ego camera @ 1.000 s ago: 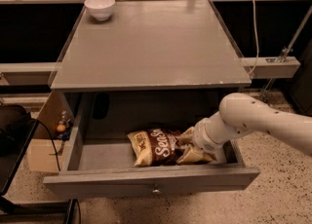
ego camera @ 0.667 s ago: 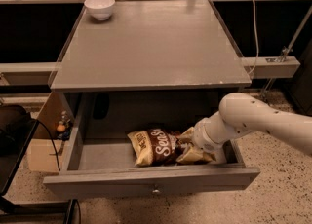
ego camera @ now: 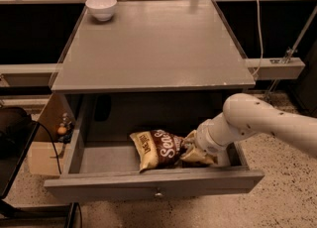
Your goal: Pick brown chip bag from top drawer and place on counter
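Camera view, read from the left: white bowl [ego camera: 101,7] at the back-left corner of the counter [ego camera: 153,48], well apart from everything else. Nothing of the task set down on that grey top yet.

Below, the top drawer [ego camera: 99,188] pulled fully out, knob [ego camera: 158,194] at the middle of its front panel; opening step done, to judge by that.

Inside, right of centre, the brown chip bag [ego camera: 157,147], lying on the drawer floor, left end tipped up a little, white lettering facing the camera, right end crumpled.

Against that crumpled right end, the gripper [ego camera: 197,148], reaching down into the drawer and touching the bag. Cannot tell whether clamped on the bag or merely pressed to it, the contact being hidden by foil and wrist. Further right, the white arm [ego camera: 270,123], coming in from the right edge, passing in front of the counter's front lip.

Judged stage: early to middle, at the grasp itself. Reach done. Left to do: lift the bag clear of the drawer's walls, raise above the counter, set down, release.
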`<state>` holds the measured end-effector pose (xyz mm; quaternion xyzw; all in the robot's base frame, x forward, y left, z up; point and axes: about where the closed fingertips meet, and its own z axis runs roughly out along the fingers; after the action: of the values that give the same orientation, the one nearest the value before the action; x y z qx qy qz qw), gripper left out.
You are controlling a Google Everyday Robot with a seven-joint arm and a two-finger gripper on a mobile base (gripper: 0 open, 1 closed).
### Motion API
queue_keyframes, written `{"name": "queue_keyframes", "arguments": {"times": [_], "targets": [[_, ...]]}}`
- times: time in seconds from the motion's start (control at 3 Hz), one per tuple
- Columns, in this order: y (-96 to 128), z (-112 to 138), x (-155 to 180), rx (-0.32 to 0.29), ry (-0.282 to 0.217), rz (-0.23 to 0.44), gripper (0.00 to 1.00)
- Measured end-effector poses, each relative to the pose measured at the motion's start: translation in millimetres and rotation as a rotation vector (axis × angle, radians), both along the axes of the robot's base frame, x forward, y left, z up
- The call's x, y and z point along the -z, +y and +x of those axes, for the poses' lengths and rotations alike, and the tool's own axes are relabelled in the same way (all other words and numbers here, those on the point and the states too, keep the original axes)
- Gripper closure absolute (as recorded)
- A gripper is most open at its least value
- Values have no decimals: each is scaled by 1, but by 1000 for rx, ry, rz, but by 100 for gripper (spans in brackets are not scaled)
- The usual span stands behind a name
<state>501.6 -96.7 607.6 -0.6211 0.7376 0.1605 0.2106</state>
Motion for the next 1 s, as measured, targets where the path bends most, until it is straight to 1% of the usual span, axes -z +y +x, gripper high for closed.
{"name": "queue_keyframes", "arguments": {"times": [0.33, 1.0], "targets": [[0, 0, -6, 0, 0, 0, 100], [3, -4, -46, -10, -33, -17, 100]]}}
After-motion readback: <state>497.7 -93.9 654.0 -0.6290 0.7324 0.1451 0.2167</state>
